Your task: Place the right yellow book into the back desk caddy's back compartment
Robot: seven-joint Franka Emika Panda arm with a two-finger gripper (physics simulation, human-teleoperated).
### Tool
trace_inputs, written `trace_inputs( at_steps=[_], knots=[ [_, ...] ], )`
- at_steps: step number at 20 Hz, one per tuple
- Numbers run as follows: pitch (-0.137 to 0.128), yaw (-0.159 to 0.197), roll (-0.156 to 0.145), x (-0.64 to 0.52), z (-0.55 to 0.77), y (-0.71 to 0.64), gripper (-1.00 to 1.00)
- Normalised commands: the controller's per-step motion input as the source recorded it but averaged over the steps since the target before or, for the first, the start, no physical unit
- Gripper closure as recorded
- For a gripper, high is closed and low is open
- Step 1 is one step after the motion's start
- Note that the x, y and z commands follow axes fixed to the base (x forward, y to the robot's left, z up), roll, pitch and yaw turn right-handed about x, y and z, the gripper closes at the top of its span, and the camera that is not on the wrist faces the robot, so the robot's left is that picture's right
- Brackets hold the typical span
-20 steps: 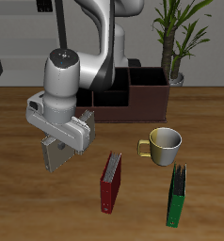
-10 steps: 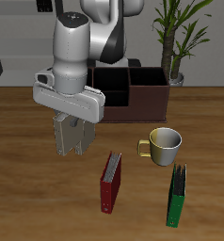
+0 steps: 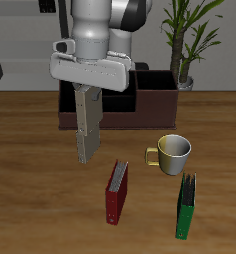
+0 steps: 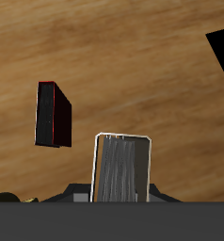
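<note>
Above the table, gripper [image 3: 87, 107] was clamped on the right yellow book [image 3: 86, 136], which hung long axis vertical. Back desk caddy [image 3: 158, 100] lay twd 1 o'clock, back compartment hidden behind arm.

The table [image 3: 21, 149] looked like wood with a streaky brown grain and a soft sheen. The book [image 3: 86, 139] had a matt grey-tan cover and pale ribbed paper edges. The arm [image 3: 95, 30] was smooth, glossy white plastic. The mug [image 3: 174, 152] seemed glazed.
</note>
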Motion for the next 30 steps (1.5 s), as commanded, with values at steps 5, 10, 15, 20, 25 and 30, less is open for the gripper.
trace_inputs(
  at_steps=[5,10,15,20,25,30],
  knots=[
    [-0.031,0.072,0.027,-0.29,0.46,0.24,1.00],
    [-0.041,0.070,0.037,-0.44,0.50,0.39,1.00],
    [-0.015,0.044,-0.012,-0.31,0.20,0.16,1.00],
    [0.034,0.037,-0.047,-0.40,0.11,0.09,1.00],
    [0.023,0.063,0.008,-0.34,-0.09,0.12,1.00],
    [-0.006,0.025,-0.009,-0.20,-0.03,0.03,1.00]
  ],
)
